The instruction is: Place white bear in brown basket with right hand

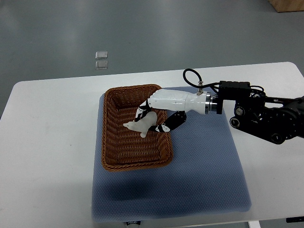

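A small white bear (141, 125) is held in my right hand (153, 118) over the inside of the brown wicker basket (112, 142). My right arm comes in from the right edge and reaches over the basket's right rim. The fingers are curled around the bear's back half; its head points left. I cannot tell whether the bear touches the basket floor. The left arm does not show.
The basket stands on a blue-grey mat (204, 171) on a white table (47, 142). Two small clear squares (101, 59) lie on the grey floor beyond the table. A brown box corner (287, 4) shows at the top right.
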Robot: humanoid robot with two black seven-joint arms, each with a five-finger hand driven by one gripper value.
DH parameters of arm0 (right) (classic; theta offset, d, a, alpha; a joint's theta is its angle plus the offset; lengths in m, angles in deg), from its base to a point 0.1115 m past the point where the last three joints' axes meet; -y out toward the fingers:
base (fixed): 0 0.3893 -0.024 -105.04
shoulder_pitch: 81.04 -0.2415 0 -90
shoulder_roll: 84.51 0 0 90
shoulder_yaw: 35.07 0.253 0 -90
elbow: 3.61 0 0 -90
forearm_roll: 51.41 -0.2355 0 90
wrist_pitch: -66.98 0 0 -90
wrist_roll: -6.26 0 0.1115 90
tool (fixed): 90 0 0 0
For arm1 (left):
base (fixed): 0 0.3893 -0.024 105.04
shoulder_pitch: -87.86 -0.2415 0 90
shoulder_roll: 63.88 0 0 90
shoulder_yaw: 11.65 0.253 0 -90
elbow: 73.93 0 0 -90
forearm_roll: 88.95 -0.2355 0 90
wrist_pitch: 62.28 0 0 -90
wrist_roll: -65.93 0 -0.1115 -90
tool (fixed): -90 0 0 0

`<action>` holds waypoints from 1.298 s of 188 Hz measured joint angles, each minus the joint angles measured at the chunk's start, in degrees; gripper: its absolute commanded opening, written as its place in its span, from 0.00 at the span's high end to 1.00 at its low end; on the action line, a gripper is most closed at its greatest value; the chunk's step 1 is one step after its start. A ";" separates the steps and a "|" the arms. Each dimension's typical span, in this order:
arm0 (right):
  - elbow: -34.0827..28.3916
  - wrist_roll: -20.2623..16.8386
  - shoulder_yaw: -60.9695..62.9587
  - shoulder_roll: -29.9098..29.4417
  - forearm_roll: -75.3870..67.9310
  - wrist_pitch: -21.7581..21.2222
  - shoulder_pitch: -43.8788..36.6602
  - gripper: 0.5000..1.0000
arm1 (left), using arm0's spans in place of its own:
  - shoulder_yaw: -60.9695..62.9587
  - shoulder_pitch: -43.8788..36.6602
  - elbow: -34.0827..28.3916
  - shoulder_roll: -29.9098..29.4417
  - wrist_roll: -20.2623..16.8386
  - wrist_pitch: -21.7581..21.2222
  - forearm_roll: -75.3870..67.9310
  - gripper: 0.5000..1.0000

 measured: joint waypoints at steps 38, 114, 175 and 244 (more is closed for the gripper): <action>-0.01 0.01 -0.12 -0.02 0.06 2.66 0.10 0.17 | 0.02 0.00 0.00 0.00 0.00 0.00 -0.01 0.00; 1.72 0.01 3.64 1.00 -3.38 5.23 1.48 0.17 | 0.02 0.02 0.00 0.00 0.00 -0.02 -0.01 0.00; 7.06 -1.51 13.79 1.20 -22.43 4.80 6.14 0.17 | 0.03 -0.01 0.00 0.00 0.00 -0.02 0.02 0.00; 14.09 -9.00 14.89 1.29 -62.10 5.42 8.36 0.17 | 0.02 -0.01 0.00 0.00 0.03 -0.02 0.02 0.00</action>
